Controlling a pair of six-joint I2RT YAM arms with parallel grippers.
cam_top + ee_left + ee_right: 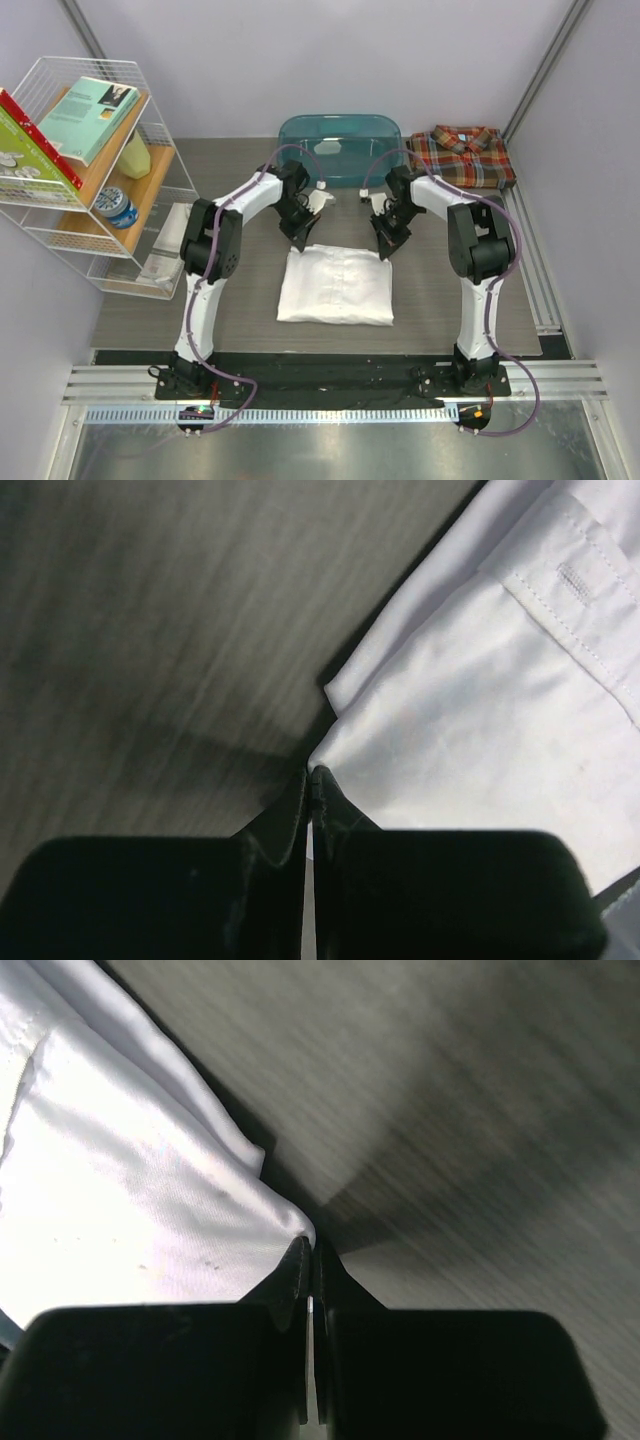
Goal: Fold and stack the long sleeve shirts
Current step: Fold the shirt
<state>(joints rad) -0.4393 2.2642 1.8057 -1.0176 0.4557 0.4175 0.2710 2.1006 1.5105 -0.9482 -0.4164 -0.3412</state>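
The right gripper (308, 1253) fills the bottom of the frame, its two black fingers (288, 1285) pressed together with only a hairline gap between them. A corner of the white shirt (120, 1200) runs down into the fingertips and is pinched there (a thin sliver of white shows in the gap lower down). The cloth spreads away to the left and upper left, smooth and brightly lit, with a fold line near the left edge. Its folded edge lies on the grey wood-grain table (480, 1100). A dark shadow falls across the table just right of the fingertips.
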